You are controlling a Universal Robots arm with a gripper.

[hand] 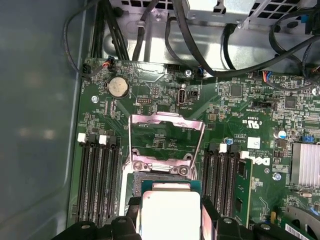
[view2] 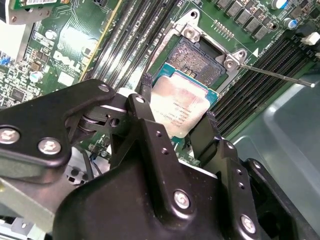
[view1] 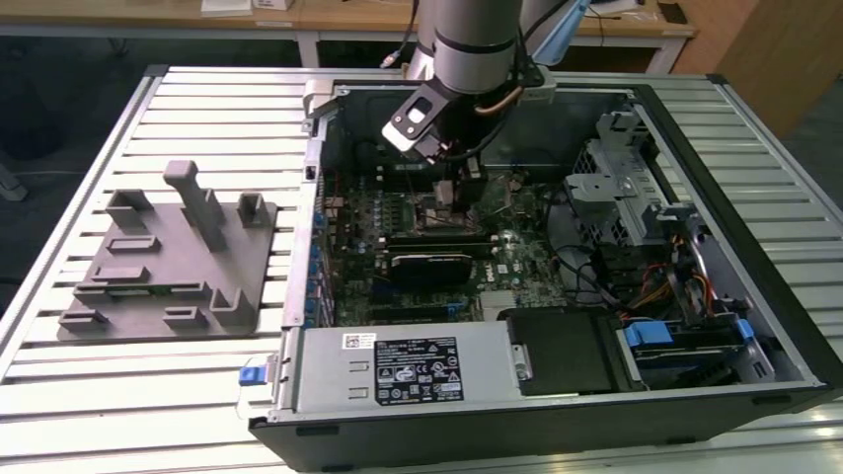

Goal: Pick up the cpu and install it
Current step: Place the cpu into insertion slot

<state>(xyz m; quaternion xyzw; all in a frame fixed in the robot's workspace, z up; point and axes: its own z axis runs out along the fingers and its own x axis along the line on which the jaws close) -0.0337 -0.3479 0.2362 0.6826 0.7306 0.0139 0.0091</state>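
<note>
**Claw (view2: 178,98) held cpu (view2: 184,107) at open socket (view2: 197,59)**

The claw's fingers (view2: 146,86) pinched the cpu by opposite edges, silver top showing between them. Just beyond the claw lay the bare socket, its metal frame (hand: 166,145) swung open.

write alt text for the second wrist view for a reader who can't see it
The black gripper clasps the cpu, a silver-topped square chip, by two opposite edges. Just beyond it lies the open socket on the green motherboard, with memory slots on both sides.
</note>
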